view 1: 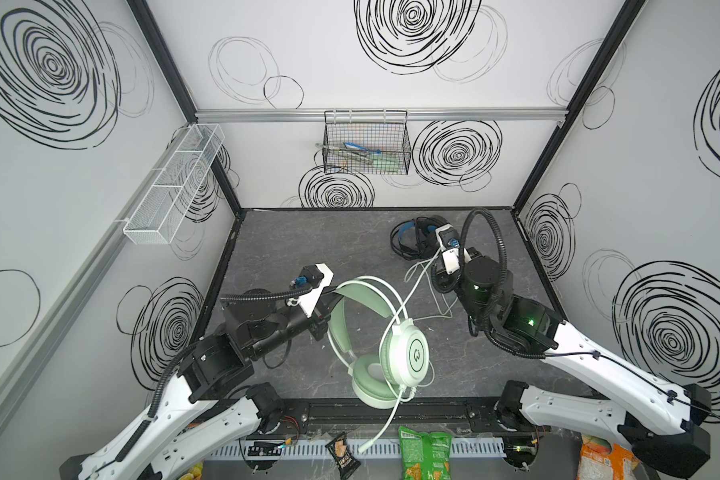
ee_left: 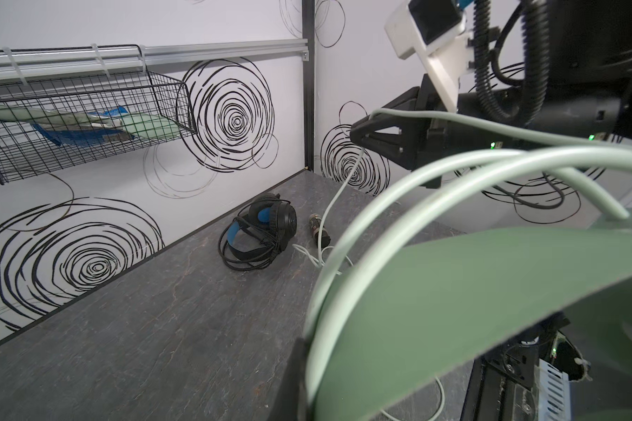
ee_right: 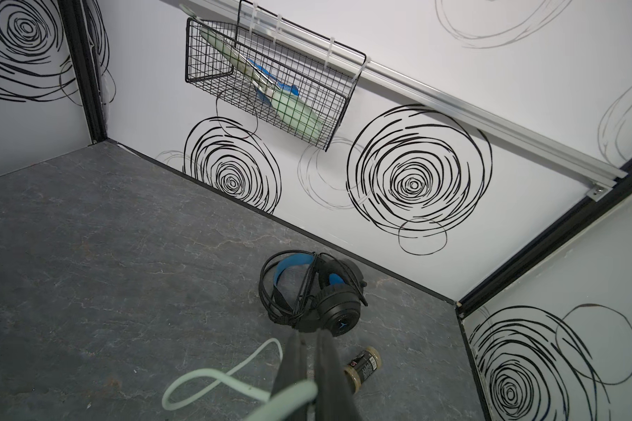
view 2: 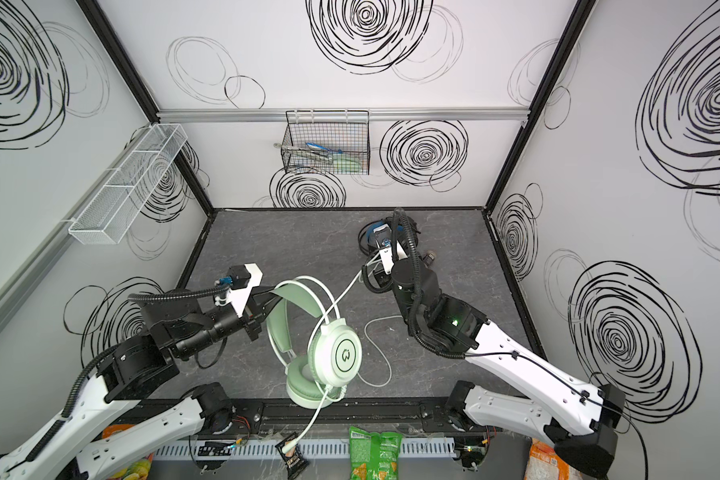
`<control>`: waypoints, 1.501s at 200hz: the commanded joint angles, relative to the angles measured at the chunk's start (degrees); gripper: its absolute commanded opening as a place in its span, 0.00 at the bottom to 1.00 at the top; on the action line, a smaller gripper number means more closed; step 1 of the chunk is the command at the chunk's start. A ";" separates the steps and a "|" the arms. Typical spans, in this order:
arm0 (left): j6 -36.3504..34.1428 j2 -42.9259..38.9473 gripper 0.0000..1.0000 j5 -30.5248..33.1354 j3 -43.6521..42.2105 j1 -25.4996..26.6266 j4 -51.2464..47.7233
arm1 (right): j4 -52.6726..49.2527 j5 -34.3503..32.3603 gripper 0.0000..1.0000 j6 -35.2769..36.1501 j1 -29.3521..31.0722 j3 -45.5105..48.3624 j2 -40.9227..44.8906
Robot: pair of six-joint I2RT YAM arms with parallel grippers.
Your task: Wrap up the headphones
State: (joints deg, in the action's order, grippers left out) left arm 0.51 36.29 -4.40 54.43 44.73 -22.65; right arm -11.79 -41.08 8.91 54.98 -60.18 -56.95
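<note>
Mint headset [view 1: 408,353] in left jaws (white cable [ee_right: 289,395] in right jaws)

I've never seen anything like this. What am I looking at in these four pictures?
Two robot arms work over a grey table. Two pictures look down from above; the other two come from a camera on each arm's wrist. The left gripper, a two-fingered clamp, is shut on the headband of a mint-green headset, holding it up. The right gripper pinches that headset's white cable. Near the back wall lie a black headset, its cable looped around it, and a small jar on its side.
</note>
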 commanded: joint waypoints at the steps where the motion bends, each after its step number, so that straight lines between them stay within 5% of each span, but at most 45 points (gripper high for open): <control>1: 3.36 -1.31 0.00 -1.38 3.04 0.35 6.99 | 1.68 -0.08 0.00 -3.77 -0.75 1.65 0.58; 88: 7.60 -1.05 0.00 -4.03 4.19 0.36 11.52 | 7.24 4.95 0.03 -8.46 -0.82 6.31 1.11; 151: 18.59 0.29 0.00 -4.72 5.64 0.42 19.82 | 33.84 28.88 0.19 -5.48 -0.79 18.89 4.91; 184: 22.75 1.44 0.00 -0.60 7.28 0.48 20.98 | 42.29 35.96 0.28 -5.30 -0.82 21.38 3.01; 300: 31.15 6.59 0.00 6.87 9.24 1.16 29.03 | 52.02 42.30 0.36 -14.31 -0.79 22.25 -6.64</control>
State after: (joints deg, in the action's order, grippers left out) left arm 27.00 43.64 0.32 61.60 45.39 -4.89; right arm 34.28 -0.62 -1.91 54.39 -38.68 -62.08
